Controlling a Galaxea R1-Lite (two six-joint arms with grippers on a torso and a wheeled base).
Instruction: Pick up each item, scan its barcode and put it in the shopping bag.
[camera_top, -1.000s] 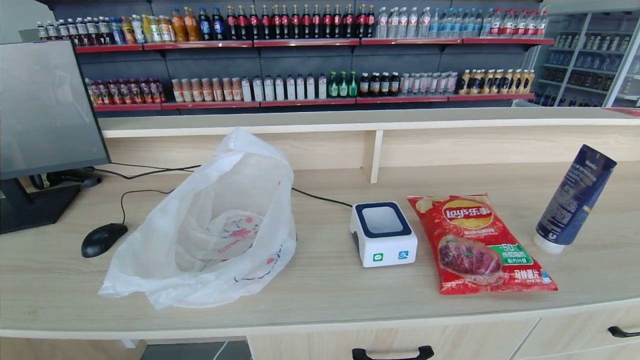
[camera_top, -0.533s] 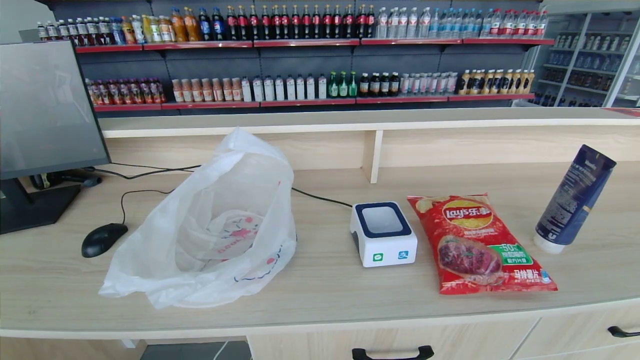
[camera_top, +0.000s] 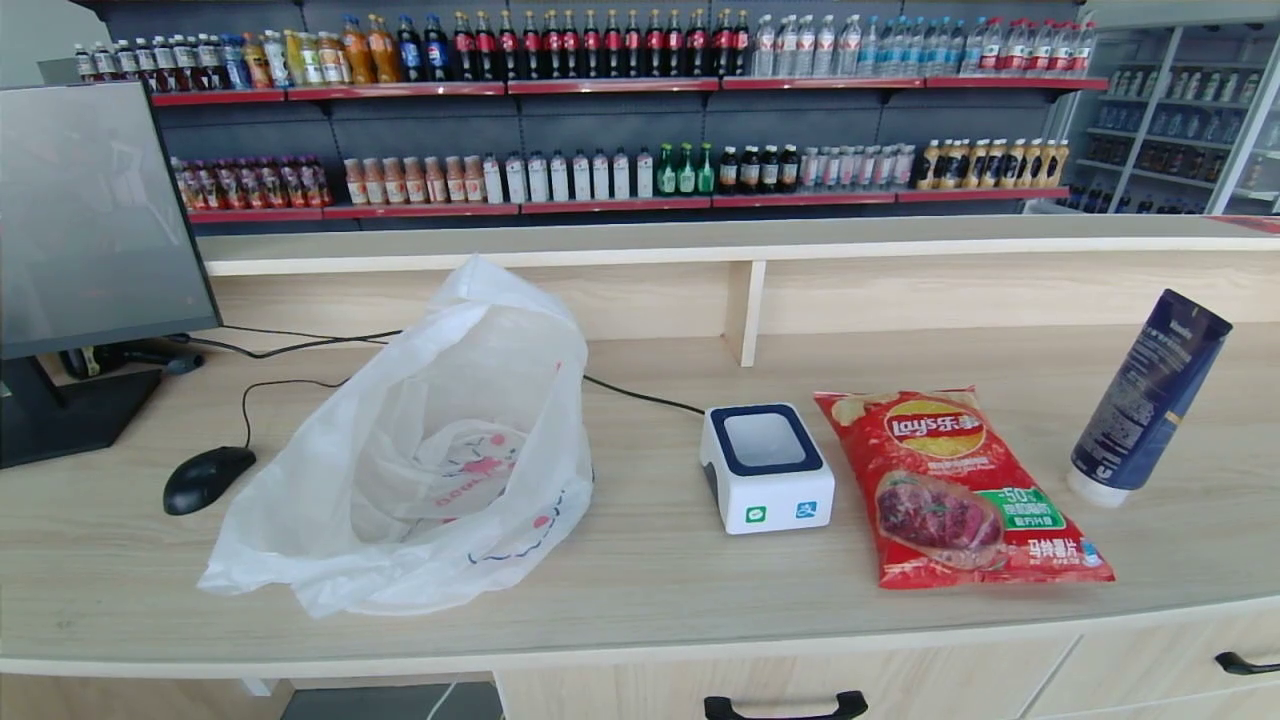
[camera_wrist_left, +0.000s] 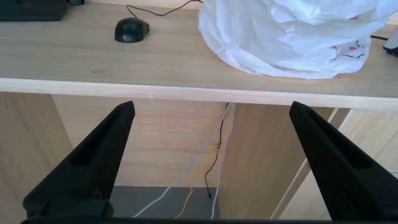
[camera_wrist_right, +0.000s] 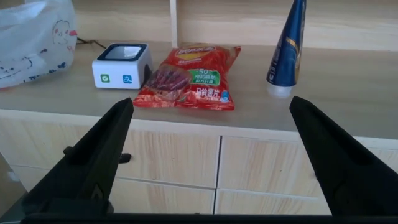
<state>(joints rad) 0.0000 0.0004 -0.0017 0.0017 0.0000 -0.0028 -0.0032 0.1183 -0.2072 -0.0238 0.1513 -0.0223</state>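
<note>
Both arms are low, on my side of the worktop (camera_top: 650, 590) edge. Left gripper (camera_wrist_left: 211, 107): fingers (camera_wrist_left: 93, 155) wide apart, empty, facing the loose cables (camera_wrist_left: 214, 149) under the worktop. Right gripper (camera_wrist_right: 211, 102): fingers (camera_wrist_right: 93, 155) wide apart too, empty, facing the drawer fronts (camera_wrist_right: 174, 168).

Change over the last second: the right gripper has risen a little and is still moving. Head view is identical, no item has shifted, and no arm is over the worktop. I read this as the start: nothing picked, scanned or bagged.

Ahead of and above the right fingers: chips bag (camera_top: 950, 485), flat and face up, the nearest item to them. Scanner (camera_top: 766, 467) is just beside it, toward the left-arm side. Blue tube (camera_top: 1150, 400) stands on its cap farther back on the outer right, well apart from the chips.

Ahead of and above the left fingers: shopping bag (camera_top: 430, 450), slumped, mouth open toward me, looks empty. Mouse (camera_top: 208, 478) is near it on the outer left, with the monitor (camera_top: 90, 220) behind that.

My call: right arm takes the chips first, since it's a short carry to the scanner. No barcode shows on the front, so a flip is probably needed. The foil looks slick and puffy, so pinch an edge. The bag mouth is floppy and may need the left fingers to hold it open.
</note>
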